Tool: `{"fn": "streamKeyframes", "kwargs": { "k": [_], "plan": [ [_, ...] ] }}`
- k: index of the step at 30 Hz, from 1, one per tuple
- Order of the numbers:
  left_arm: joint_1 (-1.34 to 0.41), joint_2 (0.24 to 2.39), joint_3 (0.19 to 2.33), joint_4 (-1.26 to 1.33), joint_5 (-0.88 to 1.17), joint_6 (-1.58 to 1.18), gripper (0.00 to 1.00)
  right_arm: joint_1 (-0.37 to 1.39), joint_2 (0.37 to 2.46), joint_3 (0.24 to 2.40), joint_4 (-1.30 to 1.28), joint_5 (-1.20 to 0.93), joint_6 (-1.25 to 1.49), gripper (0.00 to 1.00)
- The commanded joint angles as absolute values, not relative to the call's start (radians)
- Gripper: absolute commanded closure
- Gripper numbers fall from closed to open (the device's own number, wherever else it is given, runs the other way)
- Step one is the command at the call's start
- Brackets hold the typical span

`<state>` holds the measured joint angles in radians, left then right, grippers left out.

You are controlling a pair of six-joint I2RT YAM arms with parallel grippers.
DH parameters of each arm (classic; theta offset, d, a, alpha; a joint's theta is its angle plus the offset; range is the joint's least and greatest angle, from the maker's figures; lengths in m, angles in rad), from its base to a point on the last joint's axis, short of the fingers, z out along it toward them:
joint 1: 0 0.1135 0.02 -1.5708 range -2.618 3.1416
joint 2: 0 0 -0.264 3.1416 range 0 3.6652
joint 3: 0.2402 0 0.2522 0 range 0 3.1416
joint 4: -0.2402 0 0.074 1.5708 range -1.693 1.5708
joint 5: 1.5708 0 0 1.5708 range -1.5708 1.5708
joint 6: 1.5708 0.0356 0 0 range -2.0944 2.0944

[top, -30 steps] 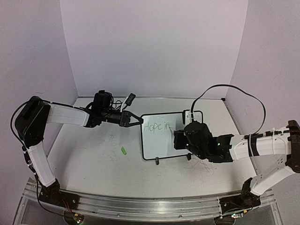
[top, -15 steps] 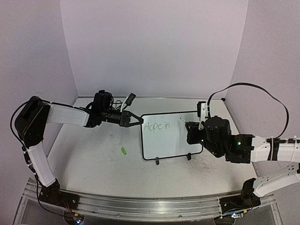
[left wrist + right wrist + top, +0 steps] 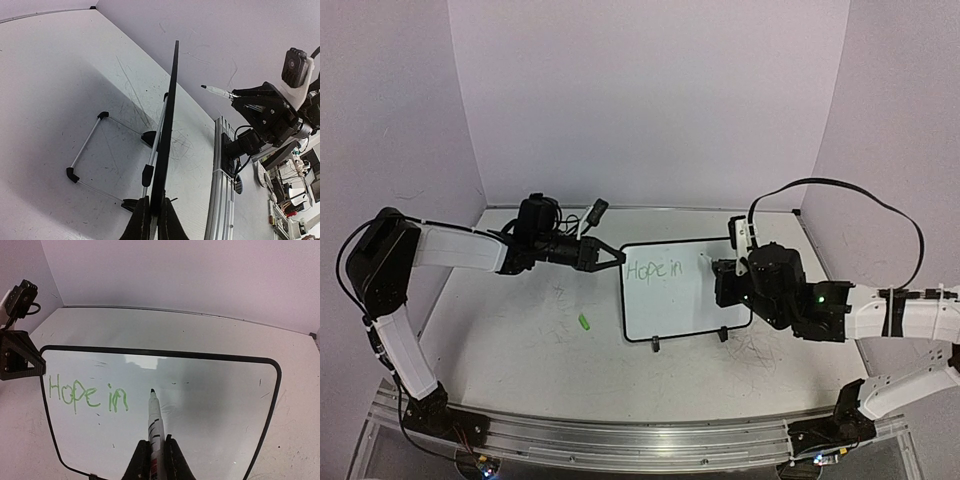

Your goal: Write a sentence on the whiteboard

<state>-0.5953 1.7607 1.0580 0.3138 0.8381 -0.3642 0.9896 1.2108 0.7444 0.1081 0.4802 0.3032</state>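
The whiteboard [image 3: 680, 300] stands tilted at mid-table, black-framed, with the green sentence [image 3: 655, 270] reading only "Hope in" at its upper left. My left gripper [image 3: 612, 257] is shut on the board's left edge; the left wrist view shows the board [image 3: 169, 120] edge-on between my fingers [image 3: 152, 222]. My right gripper [image 3: 722, 275] is shut on a white marker [image 3: 154, 422]. The marker tip points at the board [image 3: 210, 405] just right of the lettering [image 3: 87, 397]. In the left wrist view the marker [image 3: 217, 91] is held off the board's face.
A small green marker cap [image 3: 584, 321] lies on the table left of the board. The board's wire stand [image 3: 87, 142] and two black feet [image 3: 655, 346] rest on the scuffed tabletop. Walls close in behind and at both sides.
My right gripper with the marker has drawn back to the right off the board's face, then eased slightly left. The lettering is unchanged. The left arm keeps its hold.
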Motion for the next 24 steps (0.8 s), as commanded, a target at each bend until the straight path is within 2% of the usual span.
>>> {"fn": "streamKeyframes", "kwargs": {
  "k": [1,16,24],
  "plan": [
    [-0.594,1.678,1.051,0.336,0.785,-0.430,1.00,0.979,1.227,0.784,0.117,0.436,0.293,1.00],
    [-0.594,1.660,1.025,0.333,0.739,-0.389,1.00,0.979,1.203,0.770,0.117,0.426,0.311,1.00],
    [-0.594,1.666,1.025,0.331,0.744,-0.365,1.00,0.977,1.262,0.781,0.108,0.473,0.360,1.00]
  ]
}}
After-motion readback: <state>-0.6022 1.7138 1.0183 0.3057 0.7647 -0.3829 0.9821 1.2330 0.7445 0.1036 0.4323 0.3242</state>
